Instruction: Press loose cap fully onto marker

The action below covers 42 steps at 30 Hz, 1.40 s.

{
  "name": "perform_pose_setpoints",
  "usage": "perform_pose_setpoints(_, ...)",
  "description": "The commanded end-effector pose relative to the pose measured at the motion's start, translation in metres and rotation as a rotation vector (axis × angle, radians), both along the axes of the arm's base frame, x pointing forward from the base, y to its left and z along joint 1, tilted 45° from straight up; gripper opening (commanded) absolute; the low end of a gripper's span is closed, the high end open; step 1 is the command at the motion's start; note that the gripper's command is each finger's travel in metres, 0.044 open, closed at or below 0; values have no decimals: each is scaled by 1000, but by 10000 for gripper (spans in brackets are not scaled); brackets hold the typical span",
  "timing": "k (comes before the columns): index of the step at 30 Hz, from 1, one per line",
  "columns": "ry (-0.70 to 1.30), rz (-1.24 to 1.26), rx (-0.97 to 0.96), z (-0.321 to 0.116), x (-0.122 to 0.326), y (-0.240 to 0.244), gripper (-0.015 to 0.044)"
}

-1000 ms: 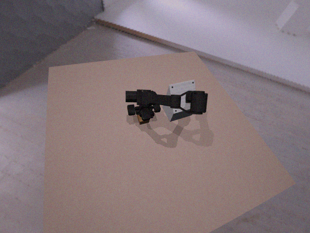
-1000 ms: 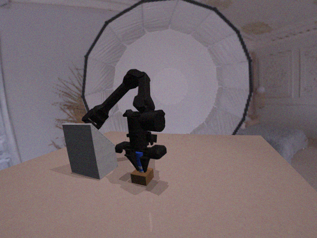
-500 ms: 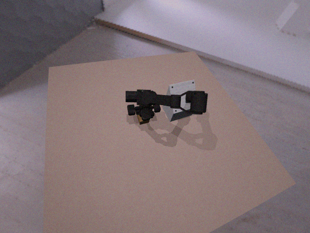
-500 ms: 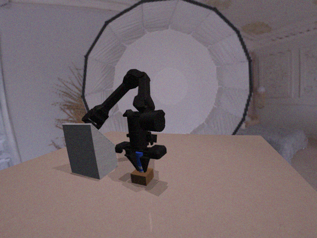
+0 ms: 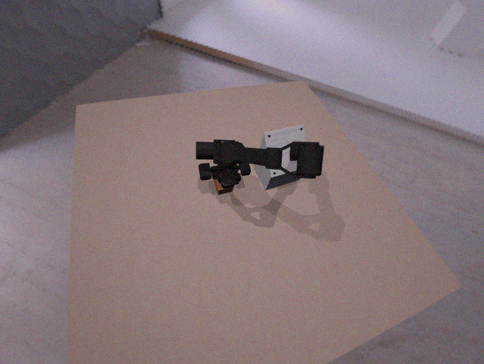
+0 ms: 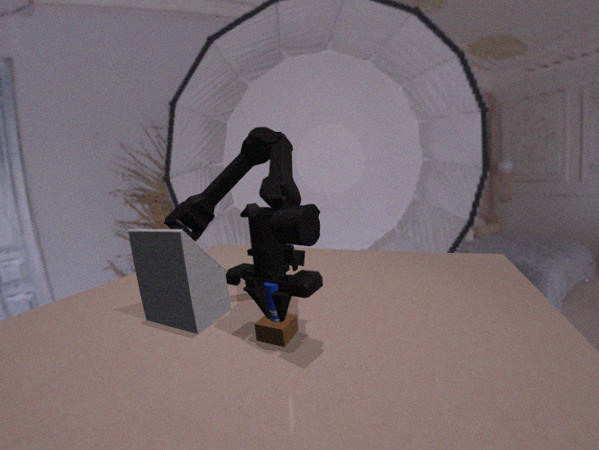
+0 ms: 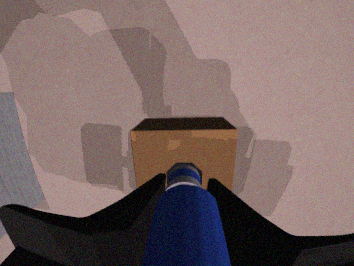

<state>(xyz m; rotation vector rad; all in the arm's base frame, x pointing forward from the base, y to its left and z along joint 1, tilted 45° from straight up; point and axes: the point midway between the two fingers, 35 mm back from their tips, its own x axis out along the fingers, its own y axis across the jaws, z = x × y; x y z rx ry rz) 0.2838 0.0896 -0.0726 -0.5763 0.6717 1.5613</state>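
Observation:
The brown holder block [image 5: 225,191] [image 6: 269,332] [image 7: 150,152] stands on the table. The blue cap [image 6: 271,291] [image 7: 187,225] is upright above the block, between the fingers of my black gripper [image 6: 276,317] [image 7: 188,181], which is shut on it. The fingertips are low, close over the block's top. A short blue and grey part of the marker [image 7: 184,173] shows below the cap's pale rim, in line with it. Whether the cap is pressed fully on cannot be told. In the top view the arm hides the cap and marker.
A grey wedge-shaped block with a sloping white face [image 5: 283,135] [image 6: 162,280] stands beside the holder, under the arm's upper links. Its side shows at the left edge of the wrist view. The table [image 5: 176,274] [image 6: 411,363] bears the arm's shadows.

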Motion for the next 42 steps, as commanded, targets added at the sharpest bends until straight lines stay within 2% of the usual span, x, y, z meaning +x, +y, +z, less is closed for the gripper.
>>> perform_pose_setpoints(1, -1, 3, -4, 0, 0, 0, 210)
perform_pose_setpoints(10, -1, 3, -4, 0, 0, 0, 440)
perform_pose_setpoints(13, -2, 2, -6, 8, 3, -9, 440)
perform_pose_setpoints(17, -4, -1, -3, 51, 10, -51, 440)
perform_pose_setpoints(22, -4, -1, -3, 53, 10, -53, 440)
perform_pose_setpoints(25, 107, -110, -18, 55, 10, -55, 361)
perform_pose_setpoints(36, 913, -912, -139, 69, 14, -67, 72)
perform_pose_setpoints(38, 1010, -1010, -155, 71, 15, -68, 20)
perform_pose_setpoints(39, 1022, -1022, -157, 71, 15, -68, 0)
perform_pose_setpoints(42, 1022, -1022, -157, 71, 15, -68, 0)
